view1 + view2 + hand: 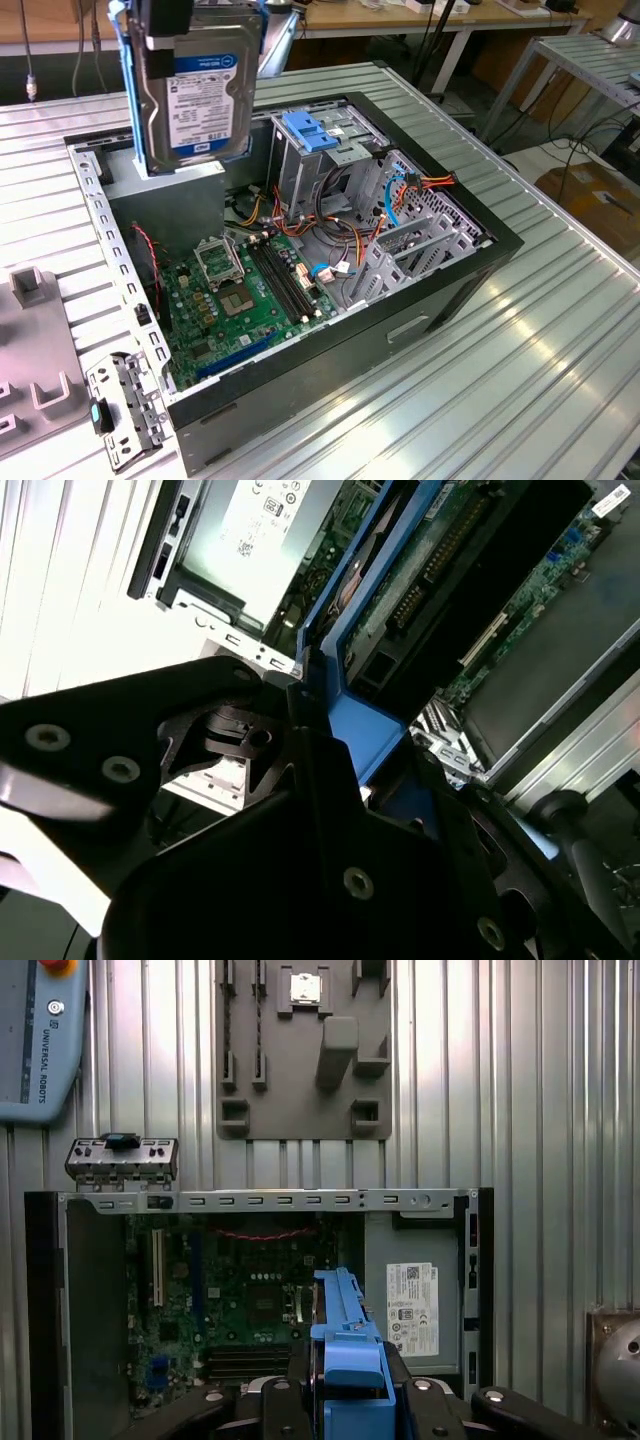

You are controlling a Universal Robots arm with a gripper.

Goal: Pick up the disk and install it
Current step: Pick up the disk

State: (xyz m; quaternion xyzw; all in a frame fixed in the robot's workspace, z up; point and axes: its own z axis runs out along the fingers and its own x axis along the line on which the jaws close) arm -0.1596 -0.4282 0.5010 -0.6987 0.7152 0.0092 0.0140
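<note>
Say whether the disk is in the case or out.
Out: the disk hangs on edge in the gripper, above the open case.

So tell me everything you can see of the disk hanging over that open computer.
The disk is a flat grey-metal rectangle with a white-and-blue label on one face and bright blue plastic rails along its edges. It hangs upright, on edge, raised above the open computer case, towards the exterior view's left. The black tool clamps it at its upper end. In the second wrist view its other face looks dark, with connectors.
</note>
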